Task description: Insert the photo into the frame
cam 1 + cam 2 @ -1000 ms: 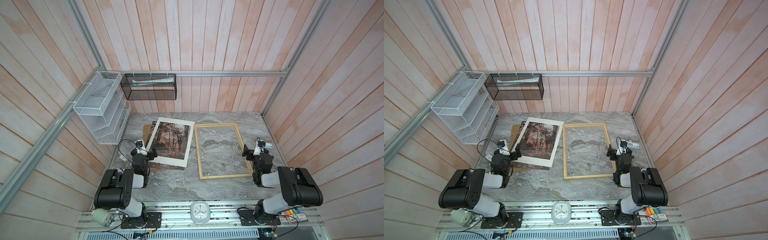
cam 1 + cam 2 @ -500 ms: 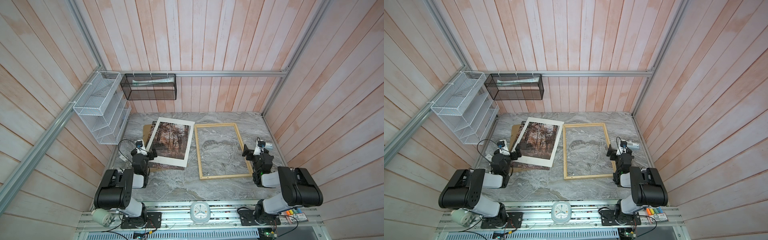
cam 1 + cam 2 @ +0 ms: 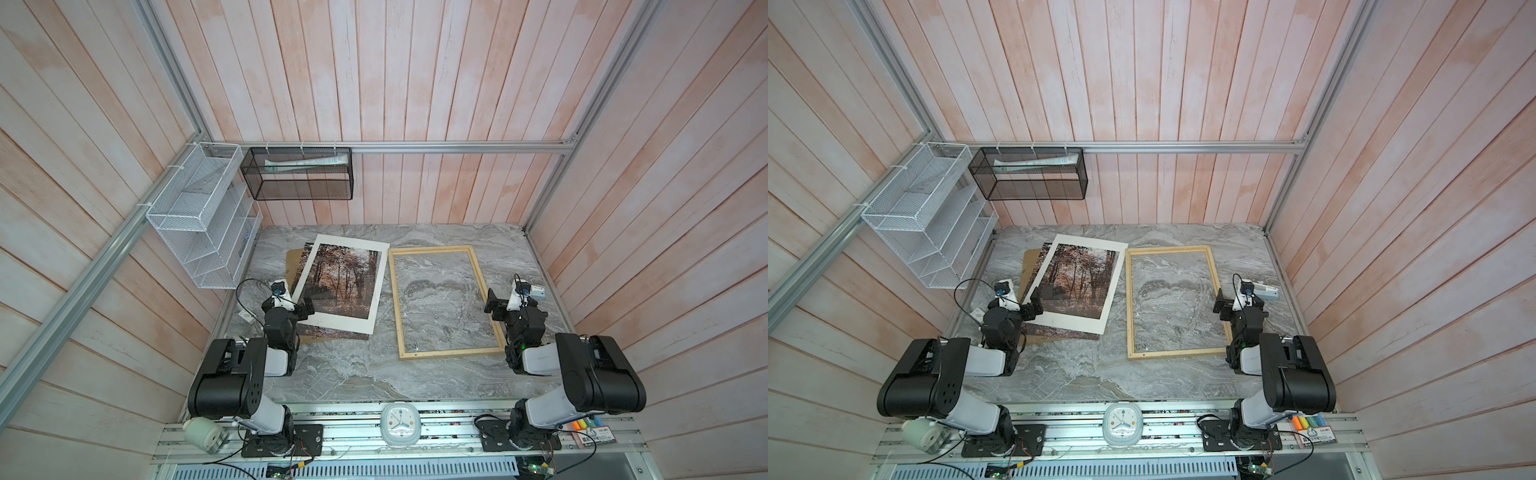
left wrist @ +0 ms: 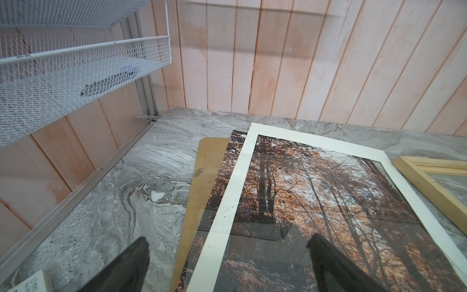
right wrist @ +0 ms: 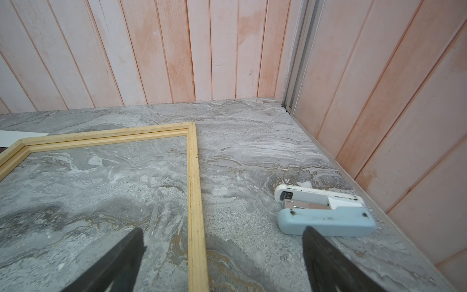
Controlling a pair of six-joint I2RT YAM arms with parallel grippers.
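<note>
The photo (image 3: 340,282) (image 3: 1077,278) (image 4: 316,192), an autumn forest print, lies flat at the left of the marble table. It sits under a white mat (image 3: 353,328) (image 4: 227,202), showing through the window and past the mat's left edge. The frame (image 3: 395,307) (image 3: 1129,307) (image 5: 194,182) of pale wood lies to its right, with only bare table inside. My left gripper (image 3: 296,308) (image 4: 228,239) hovers open over the mat's near left edge. My right gripper (image 3: 509,305) (image 5: 222,230) hangs open over the frame's right rail. Neither holds anything.
A brown backing board (image 3: 293,266) (image 4: 204,182) lies under the photo. A blue and white stapler (image 3: 538,293) (image 5: 326,215) sits by the right wall. A white wire rack (image 3: 203,224) and a black mesh basket (image 3: 299,174) hang on the walls.
</note>
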